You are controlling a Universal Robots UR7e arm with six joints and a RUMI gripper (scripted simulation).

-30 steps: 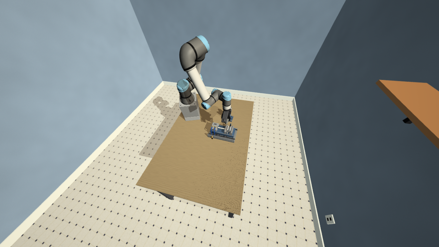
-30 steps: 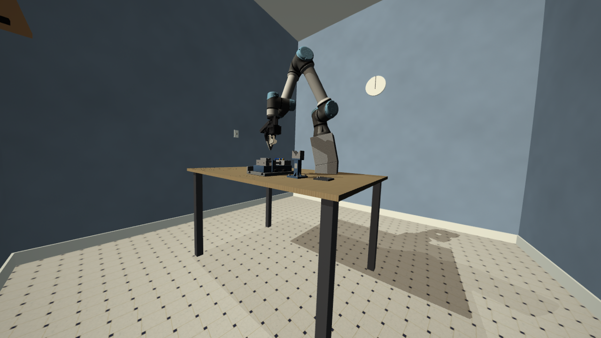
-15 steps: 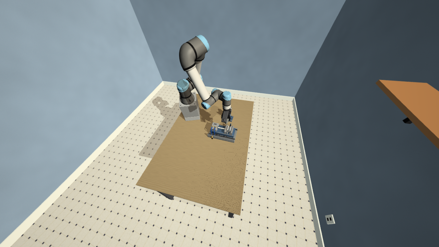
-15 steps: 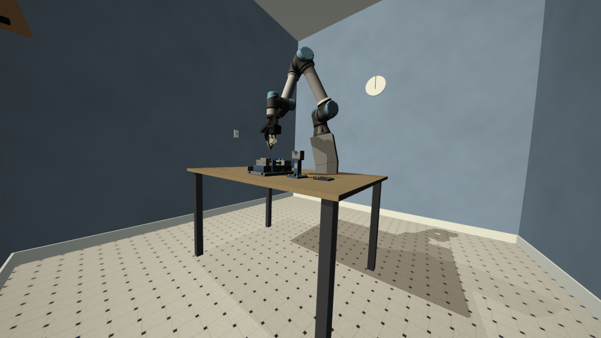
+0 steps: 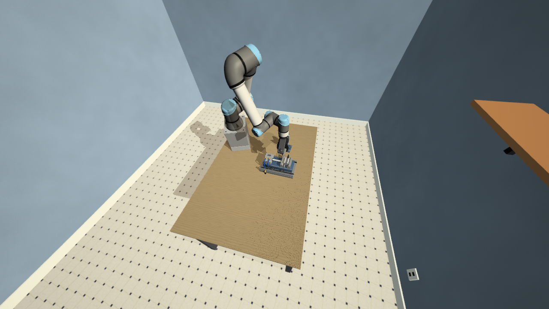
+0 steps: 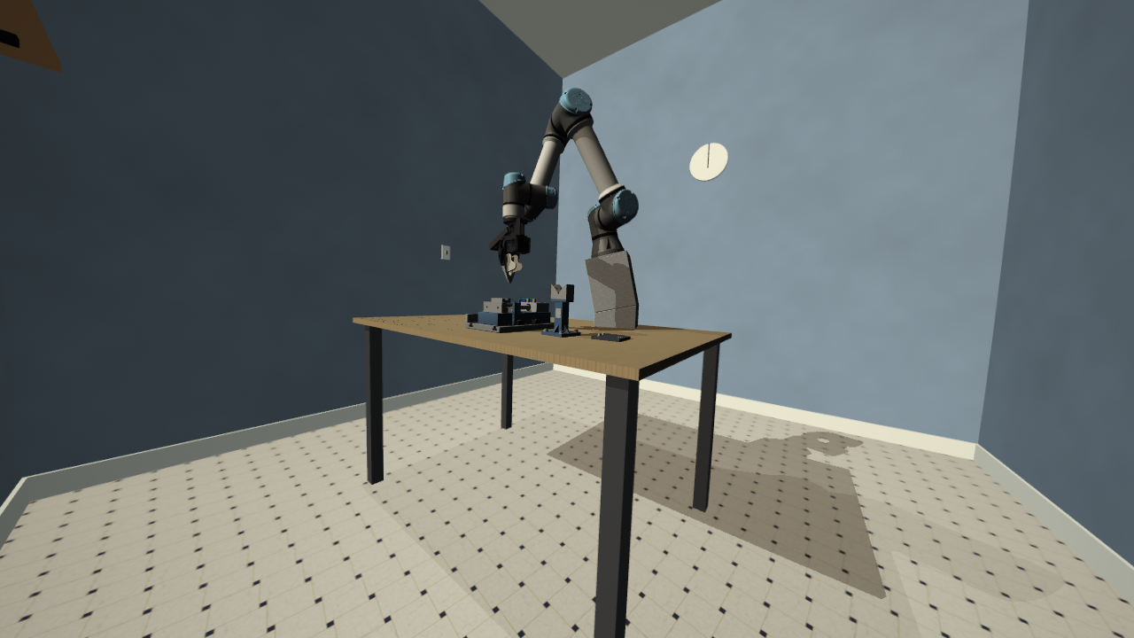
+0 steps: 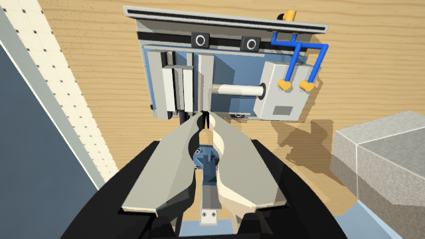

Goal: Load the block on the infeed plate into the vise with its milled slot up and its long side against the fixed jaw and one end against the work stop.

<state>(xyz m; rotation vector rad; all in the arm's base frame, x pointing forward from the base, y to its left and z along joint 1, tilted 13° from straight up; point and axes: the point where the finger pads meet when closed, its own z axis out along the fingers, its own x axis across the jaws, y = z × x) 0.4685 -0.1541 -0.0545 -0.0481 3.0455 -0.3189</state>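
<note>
The shut, bare pincer (image 5: 282,153) (image 6: 509,279) (image 7: 206,112) is above the vise (image 5: 277,165) (image 6: 515,319) (image 7: 222,71); dipping crookedly could bump the slotted block (image 7: 169,89) inside.

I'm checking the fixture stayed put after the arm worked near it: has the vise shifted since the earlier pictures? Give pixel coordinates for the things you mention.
No, the vise (image 5: 278,165) (image 6: 507,317) (image 7: 186,83) shows no shift; in the top view it sits at the same spot relative to the table's (image 5: 245,215) (image 6: 586,353) (image 7: 116,133) edges.
</note>
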